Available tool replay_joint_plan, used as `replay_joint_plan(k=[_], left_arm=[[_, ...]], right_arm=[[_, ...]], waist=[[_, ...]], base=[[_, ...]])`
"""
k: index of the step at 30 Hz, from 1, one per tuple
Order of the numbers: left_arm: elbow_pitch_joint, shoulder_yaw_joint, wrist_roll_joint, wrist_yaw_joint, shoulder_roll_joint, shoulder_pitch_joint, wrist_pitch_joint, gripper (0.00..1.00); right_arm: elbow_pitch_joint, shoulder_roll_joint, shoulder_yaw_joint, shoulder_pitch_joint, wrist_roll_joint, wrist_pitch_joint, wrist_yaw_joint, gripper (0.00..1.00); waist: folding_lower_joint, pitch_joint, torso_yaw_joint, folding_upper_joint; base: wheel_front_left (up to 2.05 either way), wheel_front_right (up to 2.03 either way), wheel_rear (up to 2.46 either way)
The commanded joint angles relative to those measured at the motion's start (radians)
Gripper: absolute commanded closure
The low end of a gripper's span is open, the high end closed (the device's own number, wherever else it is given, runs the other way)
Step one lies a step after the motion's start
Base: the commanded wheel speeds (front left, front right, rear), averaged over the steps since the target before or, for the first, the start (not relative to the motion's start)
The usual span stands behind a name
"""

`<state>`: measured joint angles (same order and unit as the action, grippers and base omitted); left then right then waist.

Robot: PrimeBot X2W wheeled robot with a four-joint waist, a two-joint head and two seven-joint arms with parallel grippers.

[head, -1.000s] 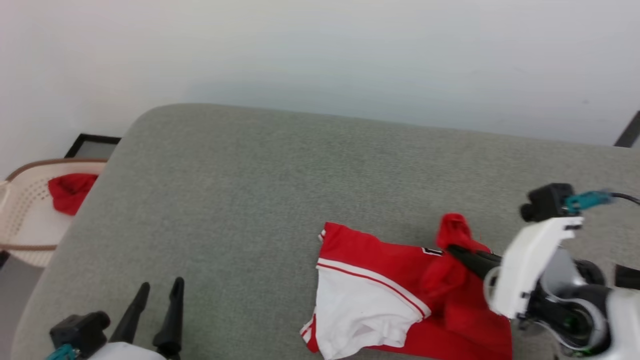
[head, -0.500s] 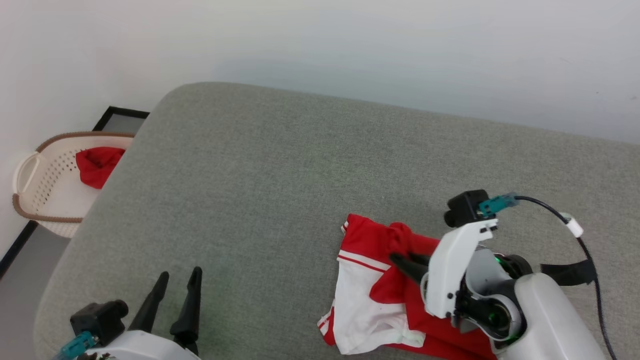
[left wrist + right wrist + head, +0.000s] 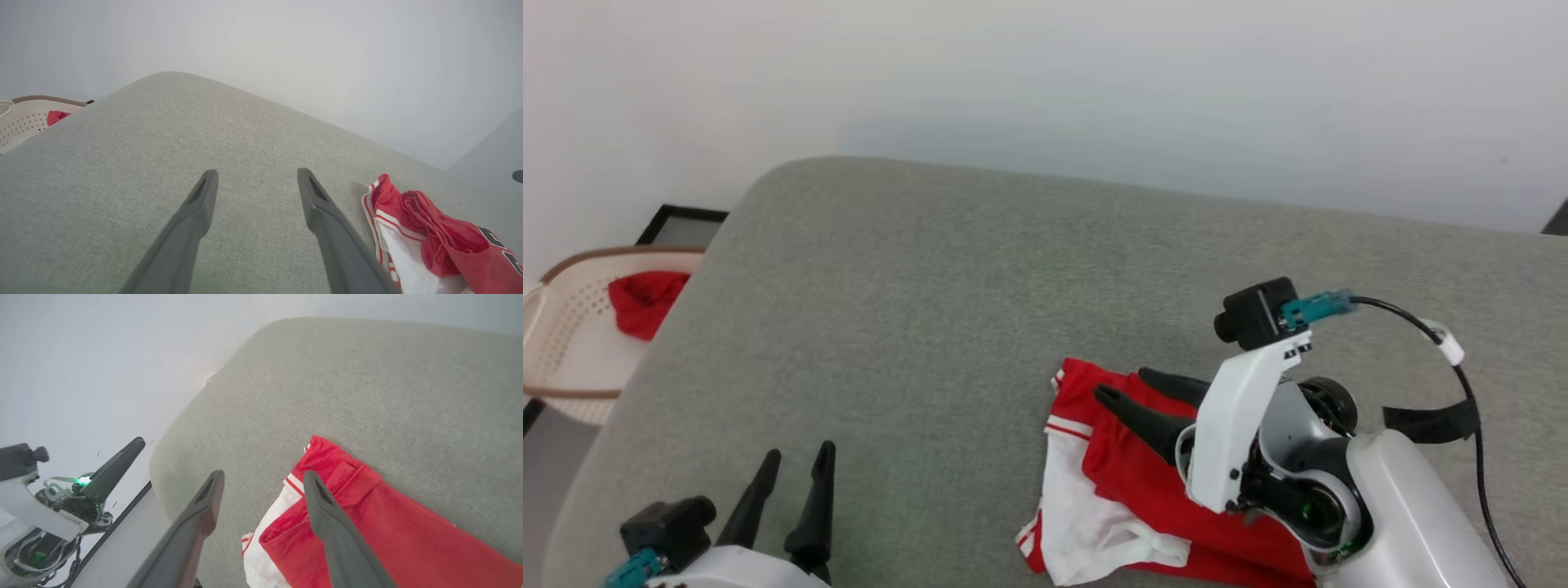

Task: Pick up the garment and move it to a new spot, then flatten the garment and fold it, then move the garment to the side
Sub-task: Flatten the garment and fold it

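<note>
A second ago the right tool (image 3: 1121, 382) was pinched on a raised bunch of red cloth. Now its fingers are spread and hold nothing. It has moved leftward over the garment (image 3: 1131, 482), whose lifted red layer has dropped and lies folded flat, covering more of the white sleeve than before.

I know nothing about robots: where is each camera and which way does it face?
Head view: on the head, facing down at the grey surface and garment; left gripper, right gripper show.
Left wrist view: on the left wrist, looking along its open fingers over the surface.
Right wrist view: on the right wrist, looking along its open fingers above the garment.
Shared: all show the garment.
</note>
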<state>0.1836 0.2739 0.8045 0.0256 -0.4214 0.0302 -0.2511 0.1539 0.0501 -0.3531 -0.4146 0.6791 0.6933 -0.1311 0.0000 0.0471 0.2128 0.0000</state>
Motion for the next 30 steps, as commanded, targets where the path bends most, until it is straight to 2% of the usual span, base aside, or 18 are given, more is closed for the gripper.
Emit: replay_joint_plan(k=[1, 8, 14, 21, 27, 30], left_arm=[[-0.004, -0.004, -0.006, 0.001, -0.004, -0.014, -0.003, 0.0], [-0.025, -0.008, -0.017, 0.018, -0.021, -0.046, -0.003, 0.0], [-0.049, -0.008, -0.04, 0.033, -0.037, -0.067, -0.005, 0.0], [-0.066, -0.012, -0.063, 0.042, -0.045, -0.085, -0.009, 0.0], [-0.068, -0.006, -0.094, 0.042, -0.04, -0.089, -0.012, 0.0], [-0.067, -0.008, -0.109, 0.037, -0.038, -0.093, -0.012, 0.0]], right_arm=[[-0.025, 0.006, -0.003, 0.025, 0.015, -0.009, 0.001, 0.0], [-0.133, 0.083, 0.052, 0.106, 0.0, -0.083, 0.001, 0.0], [-0.173, 0.16, 0.104, 0.189, -0.025, -0.223, 0.001, 0.0], [-0.158, 0.216, 0.145, 0.257, -0.088, -0.443, 0.001, 0.0], [-0.111, 0.23, 0.201, 0.319, -0.143, -0.641, 0.001, 0.0], [-0.078, 0.222, 0.234, 0.36, -0.149, -0.704, 0.001, 0.0]], waist=[[0.0, -0.017, -0.028, 0.0], [0.0, -0.047, -0.085, 0.0], [0.0, -0.062, -0.127, 0.0], [0.0, -0.065, -0.174, 0.0], [0.0, -0.069, -0.196, 0.0], [0.0, -0.072, -0.198, 0.0]], base=[[0.0, 0.0, 0.0], [0.0, 0.0, 0.0], [0.0, 0.0, 0.0], [0.0, 0.0, 0.0], [0.0, 0.0, 0.0], [0.0, 0.0, 0.0]])
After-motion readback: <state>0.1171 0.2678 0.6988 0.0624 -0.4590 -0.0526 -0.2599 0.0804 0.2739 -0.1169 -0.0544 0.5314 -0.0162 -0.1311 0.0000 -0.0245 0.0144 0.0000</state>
